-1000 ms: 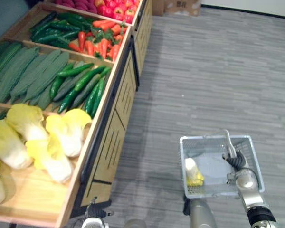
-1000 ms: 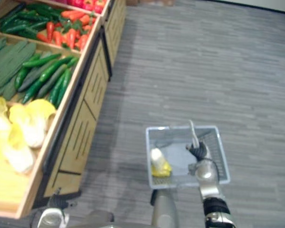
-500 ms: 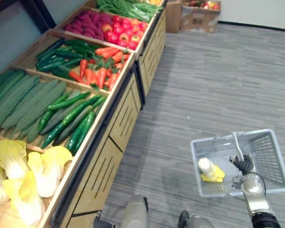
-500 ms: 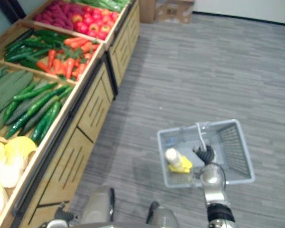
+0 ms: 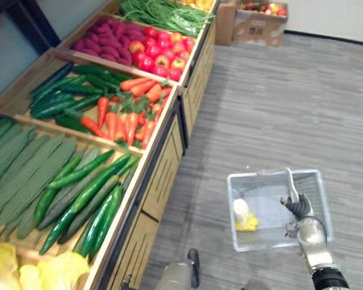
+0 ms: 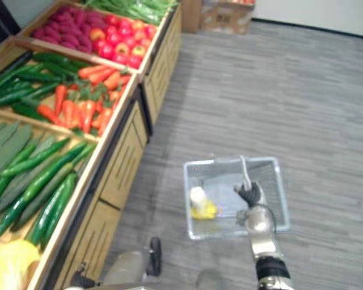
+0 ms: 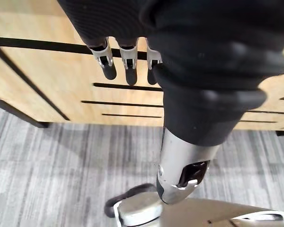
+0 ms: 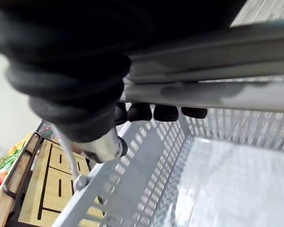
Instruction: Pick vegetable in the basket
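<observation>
Camera shifted along the stand (image 5: 160, 178); shelf cabbages (image 5: 48, 273) slid to the near-left corner, basket (image 5: 260, 174) unchanged. Right hand (image 5: 300, 209) curled round its handle (image 5: 288, 181), 1 cabbage (image 5: 243, 215) inside, left side. Left hand (image 7: 127, 60) hangs empty, fingers straight, near the stand front. Risks: basket swings on that 1 grip and the cabbage tips out; left hand clips the stand edge when raised toward the cucumbers (image 5: 88, 196).

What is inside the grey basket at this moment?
One white-and-yellow cabbage lies in the basket by its left wall. The right hand, curled round the handle, hides part of the bottom.
</observation>
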Controlling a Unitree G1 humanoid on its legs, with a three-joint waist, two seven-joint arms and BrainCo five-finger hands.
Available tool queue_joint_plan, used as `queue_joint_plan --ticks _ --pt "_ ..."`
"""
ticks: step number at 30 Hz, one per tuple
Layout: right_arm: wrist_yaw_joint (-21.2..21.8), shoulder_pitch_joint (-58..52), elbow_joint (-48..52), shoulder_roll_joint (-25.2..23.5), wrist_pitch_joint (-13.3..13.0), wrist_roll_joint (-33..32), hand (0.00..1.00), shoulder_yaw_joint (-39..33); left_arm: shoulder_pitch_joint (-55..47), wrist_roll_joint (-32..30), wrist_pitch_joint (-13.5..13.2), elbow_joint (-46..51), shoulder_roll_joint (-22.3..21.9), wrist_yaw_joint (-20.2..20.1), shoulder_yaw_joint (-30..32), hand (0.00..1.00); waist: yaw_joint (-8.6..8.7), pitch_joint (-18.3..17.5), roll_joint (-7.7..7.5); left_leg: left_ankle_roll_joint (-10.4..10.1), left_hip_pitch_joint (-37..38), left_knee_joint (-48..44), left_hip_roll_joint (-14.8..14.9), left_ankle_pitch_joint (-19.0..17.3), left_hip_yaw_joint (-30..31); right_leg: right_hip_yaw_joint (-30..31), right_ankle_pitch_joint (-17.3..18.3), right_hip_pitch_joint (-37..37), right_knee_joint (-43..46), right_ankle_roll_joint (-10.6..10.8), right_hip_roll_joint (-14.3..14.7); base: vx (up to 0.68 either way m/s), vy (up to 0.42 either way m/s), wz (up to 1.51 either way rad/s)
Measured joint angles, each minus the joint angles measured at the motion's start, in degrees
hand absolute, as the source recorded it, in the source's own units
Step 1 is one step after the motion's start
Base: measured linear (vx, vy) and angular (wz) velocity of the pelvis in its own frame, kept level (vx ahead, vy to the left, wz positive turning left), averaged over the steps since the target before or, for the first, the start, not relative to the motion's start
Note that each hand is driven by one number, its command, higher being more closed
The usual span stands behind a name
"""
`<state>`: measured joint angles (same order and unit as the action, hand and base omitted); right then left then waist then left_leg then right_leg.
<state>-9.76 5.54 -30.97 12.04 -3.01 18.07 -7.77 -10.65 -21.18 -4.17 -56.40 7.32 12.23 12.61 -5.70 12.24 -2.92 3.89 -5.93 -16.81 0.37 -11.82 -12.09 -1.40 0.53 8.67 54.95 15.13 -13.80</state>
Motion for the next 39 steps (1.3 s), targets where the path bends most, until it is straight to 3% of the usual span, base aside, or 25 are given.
queue_joint_plan --ticks 1,2,3,5,6,7,8,10,11,12,13,15,16,18,20,22,23,25,27,28,29,30,31,35,39 --pt "0.3 0.0 0.0 0.0 0.0 0.0 1.0 0.4 0.0 0.0 0.0 0.4 0.2 0.0 -0.4 0.0 0.24 0.0 0.04 0.1 1.6 0.3 0.1 -0.1 0.2 -0.7 1.2 0.9 2.5 -2.1 -0.2 0.45 0.009 0.17" --pt "0.4 0.1 0.1 0.1 -0.1 0.1 1.0 1.2 -0.1 0.1 -0.1 1.2 0.3 0.1 -0.9 0.0 0.66 -0.2 0.26 0.1 4.7 2.0 0.5 -0.1 0.6 -3.5 4.1 3.0 4.9 -6.8 -0.3 0.32 -0.02 0.12" --pt "0.6 0.3 0.1 0.1 -0.2 0.6 1.0 2.1 0.1 0.1 -0.2 1.9 0.5 0.1 -0.9 0.0 0.69 -0.2 0.33 0.0 7.4 4.3 1.1 -0.2 0.9 -6.2 6.4 5.2 3.5 -10.2 -0.5 0.38 -0.036 0.12" --pt "0.6 0.7 0.1 0.1 -0.2 0.6 1.0 2.0 0.8 0.2 -0.2 2.3 0.7 0.2 -0.8 0.0 0.94 -0.1 0.64 -0.1 9.1 5.2 2.6 -0.1 1.8 -9.8 7.6 7.4 -5.8 -12.1 -0.2 0.26 -0.096 0.22" --pt "0.6 0.9 0.0 0.1 -0.2 0.6 1.0 2.0 0.8 0.2 -0.2 2.4 0.7 0.3 -0.7 0.0 0.95 -0.2 0.66 -0.1 9.3 5.1 3.1 -0.1 1.8 -10.2 7.6 7.9 -9.8 -12.1 0.1 0.28 -0.166 0.36" --pt "0.6 1.2 0.0 0.1 -0.2 0.6 1.0 1.8 0.8 0.2 -0.2 2.3 0.6 0.3 -0.1 0.0 1.03 -0.2 0.73 -0.3 9.7 4.3 4.5 -0.2 2.2 -10.4 7.0 8.1 -22.2 -11.2 0.3 0.22 -0.159 0.29" --pt "0.6 1.2 0.0 0.1 -0.2 0.6 1.0 1.7 0.8 0.2 -0.2 2.3 0.5 0.3 0.1 0.0 1.01 -0.2 0.86 -1.3 9.9 4.2 5.2 -0.5 2.5 -10.2 6.6 8.0 -26.9 -10.7 0.5 0.28 -0.231 0.44" --pt "0.5 1.1 0.0 0.1 -0.2 0.7 1.0 1.3 0.8 0.2 -0.2 1.8 0.6 0.4 0.2 0.0 0.97 -0.5 0.6 -6.2 10.4 3.5 7.6 -3.4 5.8 -6.1 3.9 8.3 -40.0 -7.1 0.1 0.37 -0.378 0.55" --pt "0.5 0.9 0.0 0.1 -0.1 0.7 1.0 1.3 0.7 0.2 -0.2 1.5 0.8 0.4 0.3 0.0 0.96 -0.6 0.29 -7.4 10.7 3.5 7.8 -4.1 6.8 -4.6 3.5 8.2 -41.6 -6.6 -0.4 0.41 -0.484 0.73" --pt "0.5 0.1 0.0 0.1 -0.1 1.8 1.0 1.3 -0.2 0.1 -0.2 1.5 1.8 0.4 0.4 0.0 1.1 -1.7 -1.21 -10.8 11.2 3.5 8.3 -6.1 8.9 -2.7 1.7 8.0 -42.0 -6.7 -1.2 0.42 -0.596 0.88" --pt "0.6 -0.4 -0.1 1.0 0.1 1.9 1.0 0.7 0.2 0.1 -0.1 0.9 1.1 0.3 0.8 0.0 1.38 -2.1 0.02 -12.8 11.3 3.5 10.1 -7.2 11.4 -4.3 -2.9 8.4 -39.0 -4.7 -0.2 0.35 -0.509 0.78" --pt "0.6 0.0 -0.4 2.2 0.8 2.0 1.0 0.2 0.3 0.1 -0.3 0.3 -1.2 0.3 0.9 0.0 0.67 -3.5 3.27 -13.5 10.6 4.0 13.8 -5.0 13.0 -6.8 0.0 9.6 -37.0 -7.3 2.6 0.27 -0.376 0.27" --pt "0.6 0.6 -0.4 2.4 1.1 2.0 1.0 0.2 0.2 0.1 -0.3 0.1 -1.8 0.3 0.9 0.0 0.54 -3.6 3.59 -14.2 10.4 4.1 14.6 -3.4 13.2 -7.1 0.6 10.1 -35.9 -8.3 3.2 0.31 -0.445 0.14" --pt "0.6 0.6 -0.5 2.5 1.2 2.0 1.0 -0.3 0.3 0.3 -0.2 -0.2 -2.1 0.5 2.0 0.0 1.29 -3.6 4.0 -15.1 8.0 1.9 16.2 3.3 16.6 -10.5 3.3 9.4 -32.8 -10.8 4.1 0.26 -0.474 0.42" --pt "0.6 0.4 -0.8 2.8 1.4 1.9 1.0 -1.0 0.5 0.4 -0.3 -0.6 -2.1 0.6 2.5 0.0 2.42 -3.5 3.99 -12.6 4.4 -4.2 17.3 8.6 17.4 -14.3 5.5 5.9 -33.2 -12.1 4.5 0.24 -0.433 0.74" --pt "0.6 -0.7 -0.8 2.9 1.4 1.7 1.0 -1.2 0.7 0.7 -0.2 -0.6 -1.9 0.8 3.0 0.0 2.34 -3.2 3.4 -10.8 1.7 -9.5 18.9 13.8 15.4 -17.3 6.3 1.2 -36.1 -13.3 5.1 0.17 -0.297 0.7" --pt "0.6 -1.0 -0.8 2.9 1.4 1.7 1.0 -1.4 0.8 0.8 -0.3 -0.6 -1.8 0.9 3.1 0.0 2.23 -3.1 3.1 -10.4 0.9 -11.5 19.2 14.1 14.2 -18.2 6.6 -0.2 -37.2 -13.5 5.3 0.16 -0.295 0.75" --pt "0.5 -1.4 -0.8 3.1 1.4 1.7 1.0 -2.9 0.8 0.7 -0.2 -0.5 -2.0 0.6 2.7 0.0 1.98 -3.2 3.57 -10.3 -2.3 -15.9 18.2 10.7 8.9 -20.3 6.9 -3.8 -40.5 -14.0 5.5 0.1 -0.172 0.6" --pt "0.4 -1.4 -0.8 3.2 1.4 1.6 1.0 -3.9 0.6 0.6 -0.2 -0.6 -2.4 0.0 2.3 0.0 1.8 -3.1 3.79 -10.0 -4.7 -15.8 15.4 6.2 4.6 -21.8 7.0 -5.7 -43.0 -13.9 5.6 0.04 -0.026 0.43" --pt "0.3 -1.4 -0.8 3.2 1.4 1.6 1.0 -4.9 -0.3 0.3 -0.1 -0.6 -2.8 -0.3 2.2 0.0 1.49 -3.1 3.91 -9.9 -6.1 -10.6 12.7 4.8 1.3 -22.9 6.9 -6.6 -44.3 -13.4 5.6 0.03 0.005 0.27" --pt "0.3 -1.4 -0.8 3.2 1.4 1.6 1.0 -5.1 -0.5 0.2 -0.1 -0.6 -2.8 -0.3 2.2 0.0 1.41 -3.1 4.0 -9.8 -6.2 -8.9 12.2 4.9 0.9 -23.1 6.9 -6.8 -44.6 -13.3 5.6 0.1 0.072 0.26" --pt "0.2 -1.6 -0.8 3.5 1.4 1.6 1.0 -5.5 -1.0 0.1 -0.1 -0.6 -3.0 -0.5 1.7 0.0 1.0 -3.5 4.72 -9.6 -6.0 -1.6 10.7 7.3 -1.0 -23.8 6.6 -7.1 -45.2 -12.8 6.0 0.15 0.134 0.11" --pt "0.2 -1.7 -0.9 4.1 1.4 1.6 1.0 -5.7 -1.7 0.1 0.0 -0.7 -3.1 -0.9 1.2 0.0 0.54 -3.8 6.08 -6.6 -5.9 4.1 10.0 10.0 -3.0 -24.2 6.4 -7.2 -45.8 -12.4 6.9 0.19 0.159 0.12" --pt "0.2 -1.9 -1.0 3.8 1.5 1.6 1.0 -5.8 -0.7 -0.3 0.6 -0.7 -3.1 -1.3 0.7 0.0 0.33 -4.0 5.31 -5.6 -3.9 10.4 5.8 12.7 -2.7 -26.4 4.0 -9.4 -50.5 -9.2 4.9 0.17 0.075 0.37" --pt "0.4 -1.9 -2.0 2.4 1.5 1.7 1.0 -5.2 -0.1 -0.4 0.6 -0.5 -2.9 -1.3 0.5 0.0 0.32 -4.0 5.06 -5.5 -1.5 10.7 3.2 12.7 -1.5 -27.2 3.8 -13.5 -51.1 -8.7 2.9 0.16 0.047 0.38"
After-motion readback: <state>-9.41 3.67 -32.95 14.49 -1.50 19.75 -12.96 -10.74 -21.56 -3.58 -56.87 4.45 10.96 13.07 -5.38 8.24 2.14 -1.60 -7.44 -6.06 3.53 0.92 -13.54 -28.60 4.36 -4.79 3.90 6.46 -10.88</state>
